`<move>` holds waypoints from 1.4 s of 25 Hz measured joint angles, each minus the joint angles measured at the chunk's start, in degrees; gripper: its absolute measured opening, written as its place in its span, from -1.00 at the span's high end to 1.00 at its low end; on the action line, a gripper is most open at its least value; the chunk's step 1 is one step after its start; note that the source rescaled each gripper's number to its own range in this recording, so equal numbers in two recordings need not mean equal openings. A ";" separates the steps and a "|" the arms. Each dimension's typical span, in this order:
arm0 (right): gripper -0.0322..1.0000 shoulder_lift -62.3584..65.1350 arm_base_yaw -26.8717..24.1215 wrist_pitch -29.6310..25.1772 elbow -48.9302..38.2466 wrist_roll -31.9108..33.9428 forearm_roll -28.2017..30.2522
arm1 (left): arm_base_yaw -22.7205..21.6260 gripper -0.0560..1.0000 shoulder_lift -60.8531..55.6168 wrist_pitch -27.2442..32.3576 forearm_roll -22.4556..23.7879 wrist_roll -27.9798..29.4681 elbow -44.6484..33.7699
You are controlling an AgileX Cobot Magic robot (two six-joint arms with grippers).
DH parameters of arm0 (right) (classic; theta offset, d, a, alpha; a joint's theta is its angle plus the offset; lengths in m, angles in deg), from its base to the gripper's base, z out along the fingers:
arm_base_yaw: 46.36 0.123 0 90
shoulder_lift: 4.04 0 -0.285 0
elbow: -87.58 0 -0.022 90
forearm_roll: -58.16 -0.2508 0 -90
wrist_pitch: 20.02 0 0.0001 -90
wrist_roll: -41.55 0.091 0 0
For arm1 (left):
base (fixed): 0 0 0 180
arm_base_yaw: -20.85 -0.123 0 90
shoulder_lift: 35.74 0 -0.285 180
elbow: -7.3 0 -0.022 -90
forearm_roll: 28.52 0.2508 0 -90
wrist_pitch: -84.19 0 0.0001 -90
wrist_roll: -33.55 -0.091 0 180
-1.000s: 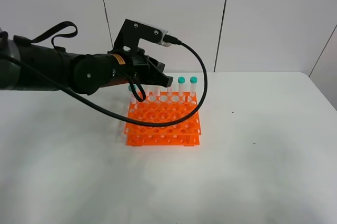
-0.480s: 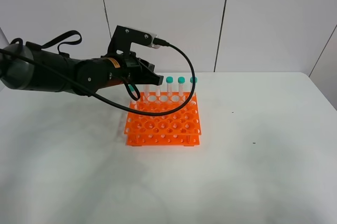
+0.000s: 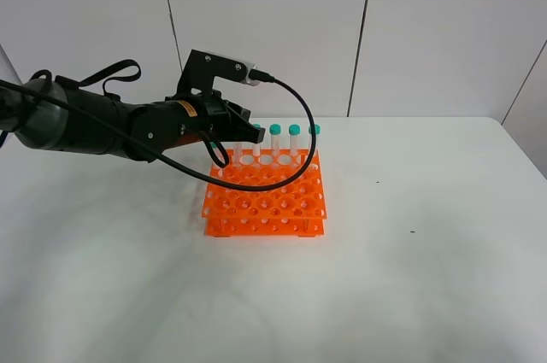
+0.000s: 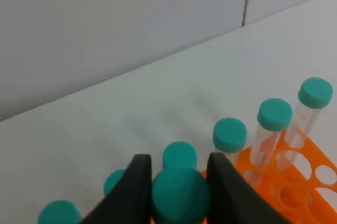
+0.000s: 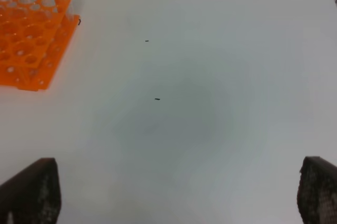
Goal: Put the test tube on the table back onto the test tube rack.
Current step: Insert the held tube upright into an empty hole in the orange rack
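Left gripper pinches the test tube by its cap, upright between the fingers, seemingly for slotting into the test tube rack below them. Right gripper fingers are spread, empty.

the rack is bright orange all over, its top patterned with a regular grid of round holes. the tube at the left gripper shows a teal-green cap. the other tubes have the same teal-green caps over clear, colourless bodies. the left gripper is black, and so is its arm, which carries a small orange label. the cable looping from it is black too. the surface is plain matte white with two tiny dark specks. the wall is pale grey-white, ruled by thin dark seams. the right gripper is dark, near black.
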 joint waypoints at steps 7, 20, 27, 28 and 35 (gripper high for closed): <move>-1.00 0.00 0.00 0.00 0.00 0.00 0.00 | -0.31 0.89 1.87 -0.71 0.04 1.06 0.00; -1.00 0.00 0.00 0.00 0.00 0.00 0.00 | -1.43 0.89 2.00 -1.02 0.04 1.94 0.00; -1.00 0.00 0.00 0.00 0.00 0.00 0.00 | -1.88 0.89 2.00 -1.02 0.04 3.94 0.00; -1.00 0.00 0.00 0.00 0.00 0.00 0.00 | -1.88 0.89 2.00 -1.02 0.04 3.94 0.00; -1.00 0.00 0.00 0.00 0.00 0.00 -0.05 | -1.68 0.89 2.00 -1.02 0.04 4.07 0.00</move>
